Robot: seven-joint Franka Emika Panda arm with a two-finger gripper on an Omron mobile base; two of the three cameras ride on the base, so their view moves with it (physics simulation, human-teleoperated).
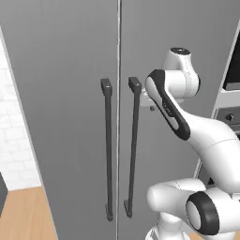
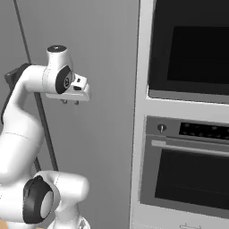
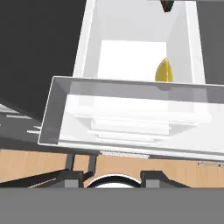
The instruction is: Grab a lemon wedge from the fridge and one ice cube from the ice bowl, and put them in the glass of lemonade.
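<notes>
Oddly, base views show the fridge (image 1: 70, 93) shut; the hand view shows the lemon wedge (image 3: 164, 71) inside; gripper (image 3: 114, 177) part-open, empty.

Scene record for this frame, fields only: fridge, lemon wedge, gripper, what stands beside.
fridge: both doors look shut in the base views
handles: two dark vertical bars, side by side
lemon wedge: hand view, on a white shelf behind a clear drawer front
gripper: close to the fridge door, fingers apart, nothing between them
oven: black-fronted, beside the fridge
</notes>
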